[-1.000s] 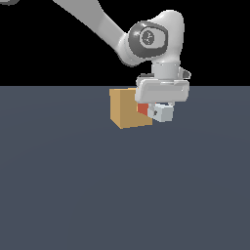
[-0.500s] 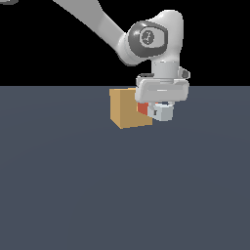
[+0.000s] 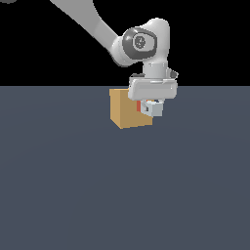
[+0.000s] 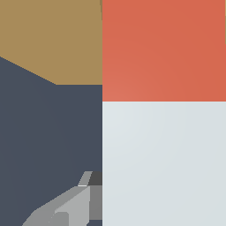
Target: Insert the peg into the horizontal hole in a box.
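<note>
Red-orange end of the peg (image 3: 140, 106) sits right at the box (image 3: 128, 110), on its face toward the exterior view's right; pale grey rest of the bar pokes out from under the gripper (image 3: 152, 108), off the floor (image 3: 122, 195). Wrist view: peg (image 4: 163, 110) fills most of the frame, red section toward the tan box (image 4: 48, 39), grey section nearer the camera, one grey finger (image 4: 66, 207) alongside it. Gripper looks clamped on the peg, grey part, though the contact itself is mostly hidden by the hand. Hole not visible in either view, hidden behind peg and hand, so can't tell if the tip is in or just butting the face. Judgement: insertion stage, near the start.

Risks: tip slightly off the hole, so pushing jams it on the face or shoves the box along the floor; peg tilted in the grip, so it wedges partway; grip slips under push load.
</note>
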Robot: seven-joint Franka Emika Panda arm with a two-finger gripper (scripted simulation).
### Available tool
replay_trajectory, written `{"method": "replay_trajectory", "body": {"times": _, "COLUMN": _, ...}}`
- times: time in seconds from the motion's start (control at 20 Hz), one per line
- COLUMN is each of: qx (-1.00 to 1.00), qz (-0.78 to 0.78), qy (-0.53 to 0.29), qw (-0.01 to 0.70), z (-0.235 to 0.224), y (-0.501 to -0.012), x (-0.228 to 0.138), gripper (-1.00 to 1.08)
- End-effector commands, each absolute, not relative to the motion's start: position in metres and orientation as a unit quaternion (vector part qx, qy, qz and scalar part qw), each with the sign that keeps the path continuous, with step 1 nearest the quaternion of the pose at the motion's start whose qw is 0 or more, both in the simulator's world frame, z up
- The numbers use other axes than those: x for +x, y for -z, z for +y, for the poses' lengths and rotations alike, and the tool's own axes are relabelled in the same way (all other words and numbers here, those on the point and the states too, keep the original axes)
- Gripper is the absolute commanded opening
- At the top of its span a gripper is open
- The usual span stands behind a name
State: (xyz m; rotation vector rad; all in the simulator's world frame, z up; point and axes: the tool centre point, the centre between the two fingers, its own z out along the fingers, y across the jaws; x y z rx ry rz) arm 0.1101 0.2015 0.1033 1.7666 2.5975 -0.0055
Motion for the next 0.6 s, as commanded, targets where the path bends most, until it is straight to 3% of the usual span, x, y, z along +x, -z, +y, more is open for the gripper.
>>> {"method": "replay_trajectory", "body": {"times": 0.0, "qx": 0.561, "qz": 0.828, "qy": -0.001, "qw": 0.001, "z": 0.222, "y": -0.107, "x": 0.103, "gripper": -1.00}}
{"method": "replay_trajectory", "body": {"times": 0.55, "qx": 0.561, "qz": 0.828, "qy": -0.001, "qw": 0.002, "z": 0.238, "y": -0.107, "x": 0.099, "gripper": -1.00}}
